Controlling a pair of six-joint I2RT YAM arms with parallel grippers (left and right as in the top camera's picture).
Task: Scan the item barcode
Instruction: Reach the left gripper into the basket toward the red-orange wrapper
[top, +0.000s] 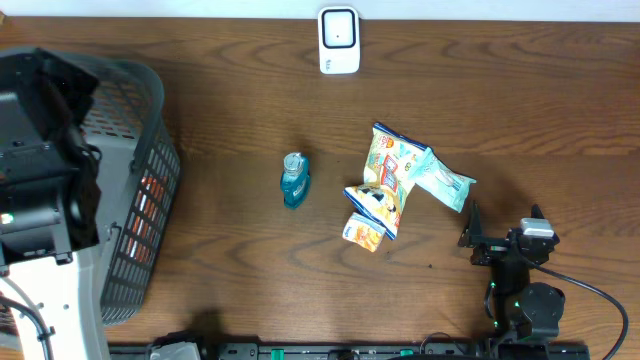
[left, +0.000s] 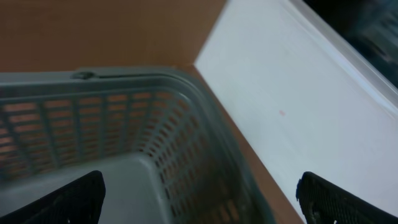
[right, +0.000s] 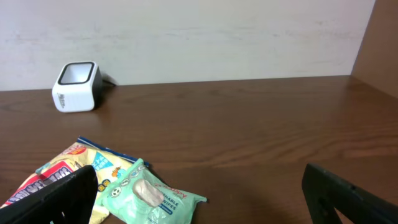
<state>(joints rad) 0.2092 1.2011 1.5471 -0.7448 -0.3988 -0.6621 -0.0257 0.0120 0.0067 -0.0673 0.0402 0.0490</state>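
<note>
Table (top: 500, 80) dark wood grain, white wall (right: 217, 37) behind — left fingers (left: 68, 199), right fingers (right: 62, 193) spread wide, empty.

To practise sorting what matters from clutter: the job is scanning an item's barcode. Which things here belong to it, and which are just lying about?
Belong to the job: white scanner; items it could read: blue bottle, yellow snack bag, small snack pack, green wipes pack.
Lying about: grey basket, probably just storage here.

Scanner (top: 339, 40) behind bottle (top: 295, 180), basket (top: 152, 205) leftward
</note>
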